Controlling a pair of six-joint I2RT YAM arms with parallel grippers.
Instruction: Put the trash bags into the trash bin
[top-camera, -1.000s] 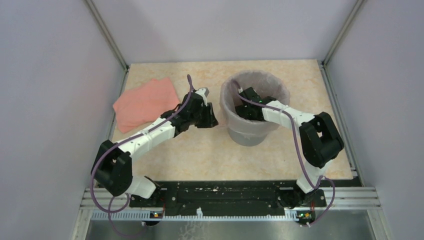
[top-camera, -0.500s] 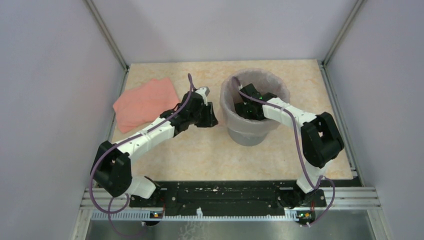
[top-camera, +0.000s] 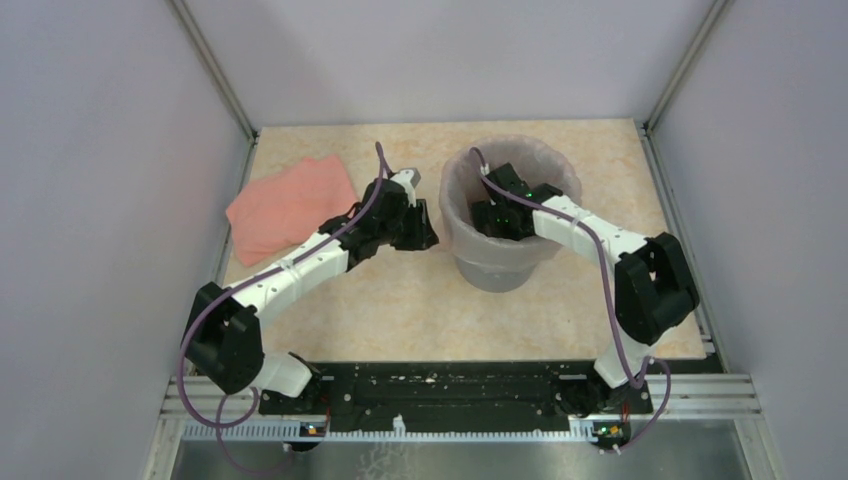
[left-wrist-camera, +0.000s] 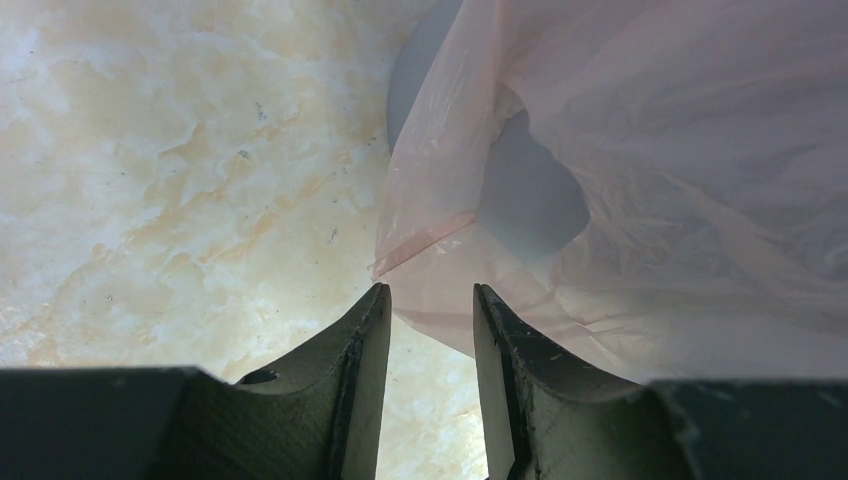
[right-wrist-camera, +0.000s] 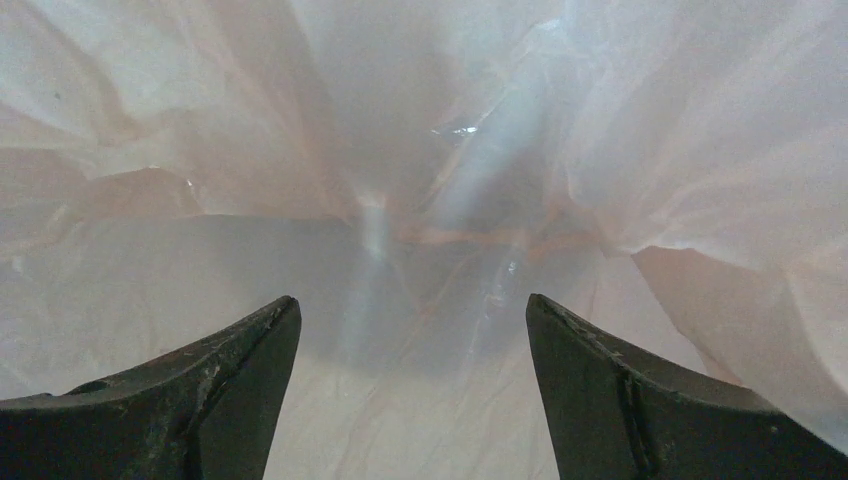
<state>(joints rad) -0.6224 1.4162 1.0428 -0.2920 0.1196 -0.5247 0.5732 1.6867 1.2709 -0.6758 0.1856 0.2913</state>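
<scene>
The right gripper (right-wrist-camera: 412, 300), spread wide, reaches inside the translucent pale-pink plastic bag (right-wrist-camera: 180, 120), seemingly to seat it in the round grey plastic bin (top-camera: 495, 270), while the left gripper (left-wrist-camera: 430, 292), narrowly parted and empty, waits at its hem.

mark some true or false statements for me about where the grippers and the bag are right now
1. The right gripper is down inside the trash bin. True.
2. The right gripper's jaws are shut. False: they stand wide apart.
3. The trash bag film hangs over the bin's rim. True.
4. The left gripper is inside the bin too. False: it is outside, by the bin's wall, at the bag's hanging edge.
5. The folded pink pile lies right of the bin. False: it lies to its left.
</scene>
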